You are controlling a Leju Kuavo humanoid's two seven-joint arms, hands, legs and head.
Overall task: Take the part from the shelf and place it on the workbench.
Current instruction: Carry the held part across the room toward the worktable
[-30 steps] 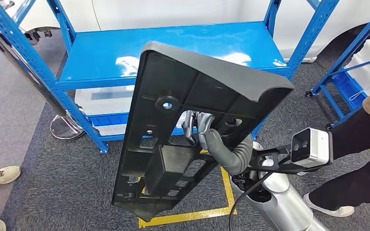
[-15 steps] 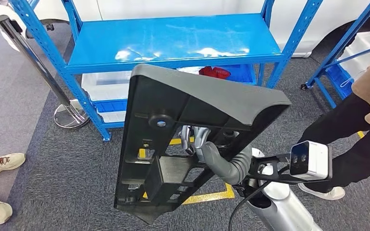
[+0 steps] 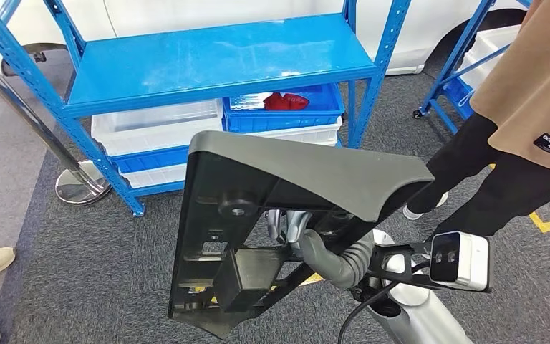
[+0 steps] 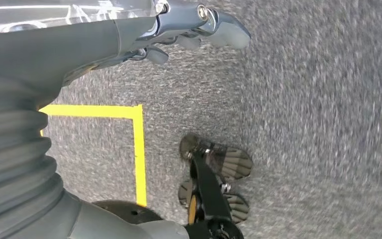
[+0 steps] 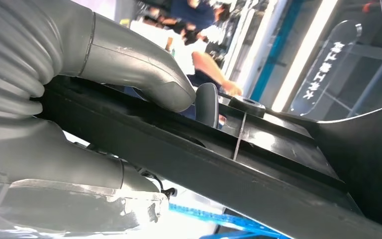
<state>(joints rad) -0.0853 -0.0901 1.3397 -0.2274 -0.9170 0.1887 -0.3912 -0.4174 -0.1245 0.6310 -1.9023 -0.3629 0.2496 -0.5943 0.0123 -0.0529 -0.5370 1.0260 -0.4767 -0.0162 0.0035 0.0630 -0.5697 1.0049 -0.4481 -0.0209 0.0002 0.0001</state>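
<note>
- My right hand [image 3: 302,228] grips the large black moulded plastic panel with ribs and cut-outs [image 3: 258,236]. The thick grey thumb [image 5: 144,74] presses on one face of a rib, and the other fingers [image 3: 279,218] reach through an opening.
- I see the panel held in the air, tilted, with its ribbed back toward my head camera and its curved lip [image 3: 315,161] uppermost. It hangs in front of the blue metal shelf rack [image 3: 215,61], clear of it.
- My left hand [image 4: 179,30] hangs over grey carpet [image 4: 303,99] marked with yellow tape [image 4: 139,149]. Its fingers are loosely curled and hold nothing.
- On the rack's lower level sit white plastic bins [image 3: 154,125] and a blue tray [image 3: 286,115] with something red [image 3: 283,100] in it.
- A person in a tan top and black trousers [image 3: 515,143] stands near, on my right.
- A chrome stand with a round base [image 3: 79,188] is left of the rack.
</note>
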